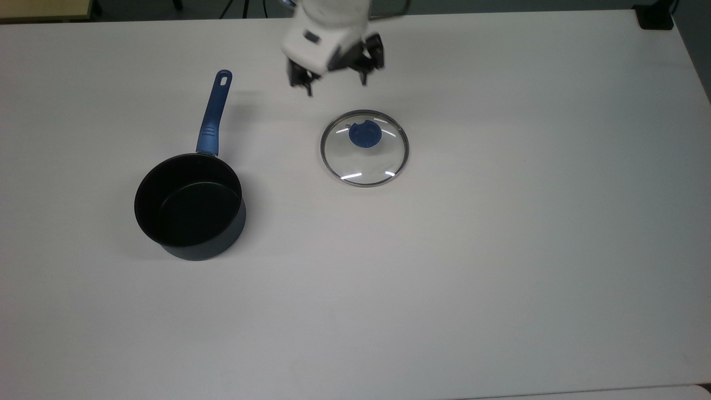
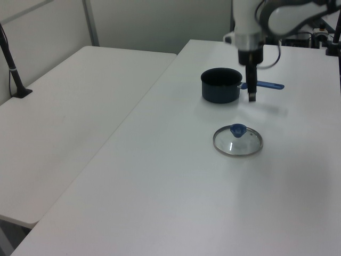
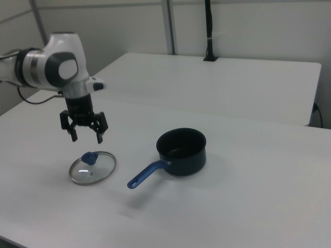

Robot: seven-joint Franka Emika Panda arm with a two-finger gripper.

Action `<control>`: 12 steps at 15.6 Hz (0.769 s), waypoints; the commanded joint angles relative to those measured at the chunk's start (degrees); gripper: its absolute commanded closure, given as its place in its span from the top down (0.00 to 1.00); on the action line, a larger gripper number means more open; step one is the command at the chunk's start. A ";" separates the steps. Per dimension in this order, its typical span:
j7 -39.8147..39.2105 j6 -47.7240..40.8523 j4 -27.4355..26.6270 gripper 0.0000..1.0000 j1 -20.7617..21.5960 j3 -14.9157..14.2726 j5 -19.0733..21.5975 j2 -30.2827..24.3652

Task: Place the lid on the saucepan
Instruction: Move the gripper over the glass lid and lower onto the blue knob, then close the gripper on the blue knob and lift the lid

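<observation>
Top view: gripper [image 1: 335, 88] above the table [image 1: 500, 250], fingers spread wide and holding nothing, just beyond the far rim of the lid [image 1: 364, 148]. Lid flat on the table, blue knob [image 1: 364, 135] up, well apart from the saucepan [image 1: 189, 206] toward the top view's left. Saucepan upright and uncovered, black inside, blue handle [image 1: 214, 114] pointing toward the top edge of the picture.

Left view: gripper [image 2: 251, 97] hanging fingers down, in front of the saucepan handle [image 2: 264, 85], clear of the lid [image 2: 237, 141] nearer the camera. Saucepan [image 2: 221, 85] behind it, toward the left view's left. A 2nd table [image 2: 64, 117] alongside, on the left view's left.

Right view: gripper [image 3: 86, 137] above the lid [image 3: 93, 167], its 2 fingers apart and released, not touching the knob [image 3: 90, 157]. Saucepan [image 3: 181, 150] toward the right view's right, handle [image 3: 148, 173] angled toward the camera, its end near the lid without touching.
</observation>
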 commanded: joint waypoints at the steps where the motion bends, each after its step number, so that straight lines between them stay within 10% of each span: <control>1: 6.62 4.01 -0.26 1.00 1.54 1.54 -2.41 4.65; 9: 14.90 10.25 -0.43 0.97 3.30 3.38 -9.98 12.31; 12: 14.99 9.82 -0.34 0.67 2.95 3.38 -9.46 12.22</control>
